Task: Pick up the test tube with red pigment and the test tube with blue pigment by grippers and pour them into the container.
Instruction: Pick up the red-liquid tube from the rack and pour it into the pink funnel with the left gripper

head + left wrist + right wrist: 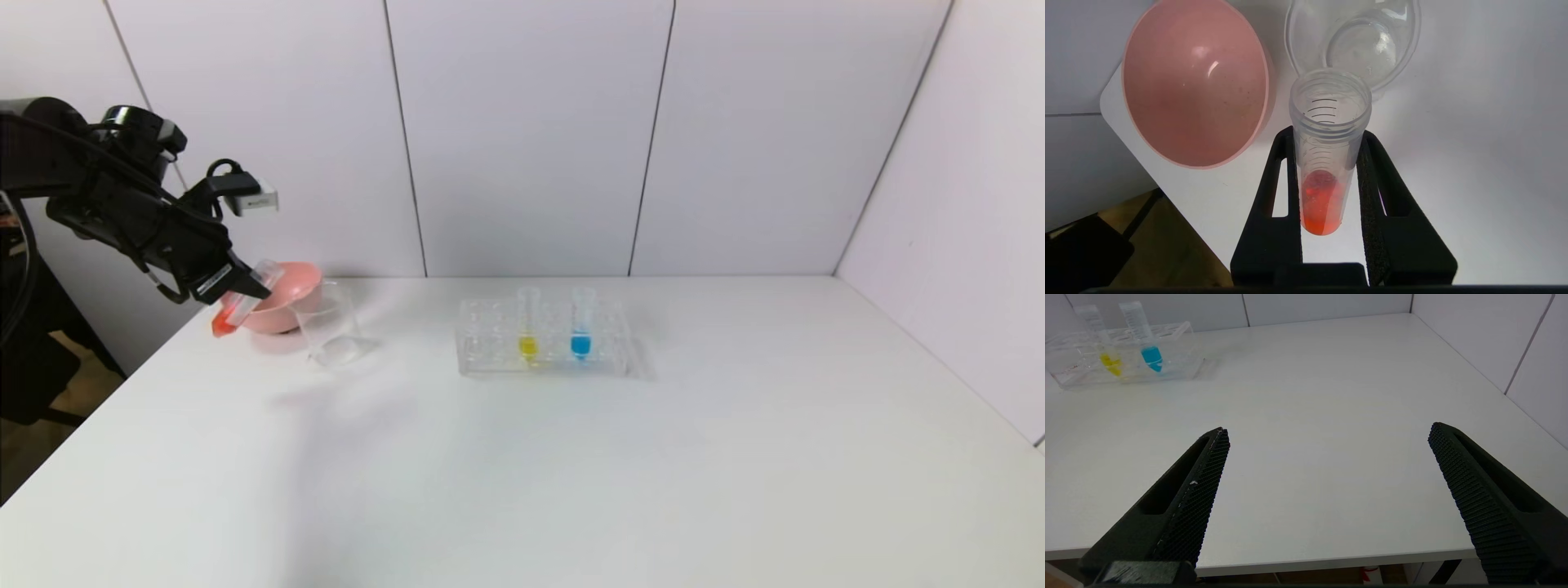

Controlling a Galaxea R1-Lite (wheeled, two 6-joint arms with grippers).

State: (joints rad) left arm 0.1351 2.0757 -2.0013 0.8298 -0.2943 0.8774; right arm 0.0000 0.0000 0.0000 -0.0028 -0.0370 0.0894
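Note:
My left gripper (pixel 245 292) is shut on the test tube with red pigment (pixel 237 306), held tilted above the table's far left corner, its open mouth toward the glass container (pixel 329 324). In the left wrist view the red tube (pixel 1325 163) sits between the black fingers (pixel 1280 183), its mouth just short of the container (pixel 1363 45). The test tube with blue pigment (pixel 580 327) stands upright in the clear rack (pixel 490 353); it also shows in the right wrist view (pixel 1147 341). My right gripper (pixel 1327 437) is open and empty over the table's near edge, out of the head view.
A pink bowl (pixel 282 298) stands just left of the container, also in the left wrist view (pixel 1196 81). A yellow-liquid tube (pixel 528 322) stands in the rack left of the blue one. White walls close the back and right of the white table (pixel 571 474).

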